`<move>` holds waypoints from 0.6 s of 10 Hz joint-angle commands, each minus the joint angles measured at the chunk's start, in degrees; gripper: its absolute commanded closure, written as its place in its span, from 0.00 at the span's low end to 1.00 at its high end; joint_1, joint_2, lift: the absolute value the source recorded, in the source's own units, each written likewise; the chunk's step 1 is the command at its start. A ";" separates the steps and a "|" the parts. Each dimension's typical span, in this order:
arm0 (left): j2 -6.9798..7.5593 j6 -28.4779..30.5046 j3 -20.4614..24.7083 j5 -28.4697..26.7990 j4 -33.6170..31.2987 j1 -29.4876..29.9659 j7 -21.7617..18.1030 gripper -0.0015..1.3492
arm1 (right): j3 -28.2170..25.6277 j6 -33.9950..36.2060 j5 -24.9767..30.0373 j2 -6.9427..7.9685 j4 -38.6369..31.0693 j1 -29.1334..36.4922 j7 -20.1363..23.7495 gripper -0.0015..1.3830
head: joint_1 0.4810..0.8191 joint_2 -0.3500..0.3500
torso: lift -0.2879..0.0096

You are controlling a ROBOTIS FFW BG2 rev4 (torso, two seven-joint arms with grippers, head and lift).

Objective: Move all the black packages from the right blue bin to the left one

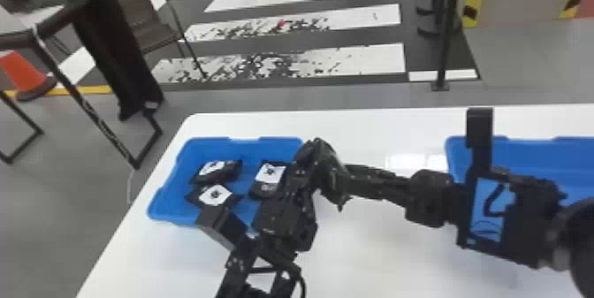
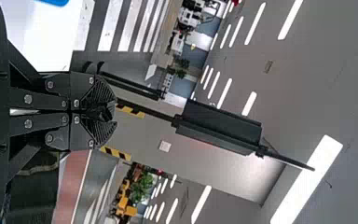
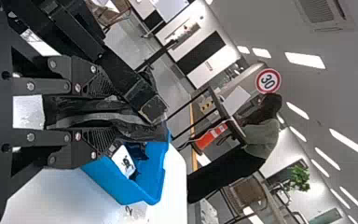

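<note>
in right black gripper (image 1: 285, 222), pinches a soft black package (image 3: 88, 112) near blue plastic bin (image 1: 170, 202) by left edge of white table (image 1: 362, 257), with left black gripper (image 2: 108, 112) pressed together.

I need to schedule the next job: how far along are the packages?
Three black packages are still waiting, lying in the left bin. The right claw holds another package. What is in the right bin I can't tell: the right arm hides part of it.

A white table (image 1: 380, 253) carries the left blue bin (image 1: 168, 202) and, well apart, the right blue bin (image 1: 534, 153).
</note>
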 commanded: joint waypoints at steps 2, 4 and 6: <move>-0.91 -1.47 9.82 -7.37 2.36 -2.22 2.06 0.90 | -2.06 -1.18 -1.06 0.05 0.54 2.11 0.35 0.02 | 0.63 0.93 | 0.45; -0.99 -5.97 18.16 -19.71 14.17 -10.52 7.69 0.89 | -4.01 -1.32 -1.98 -0.04 0.54 3.38 0.71 0.12 | 0.63 1.00 | 0.45; -0.91 -7.10 17.82 -15.14 18.53 -11.64 8.74 0.19 | -6.98 -1.32 -0.49 0.14 -0.73 5.21 1.50 0.13 | 0.63 1.00 | 0.45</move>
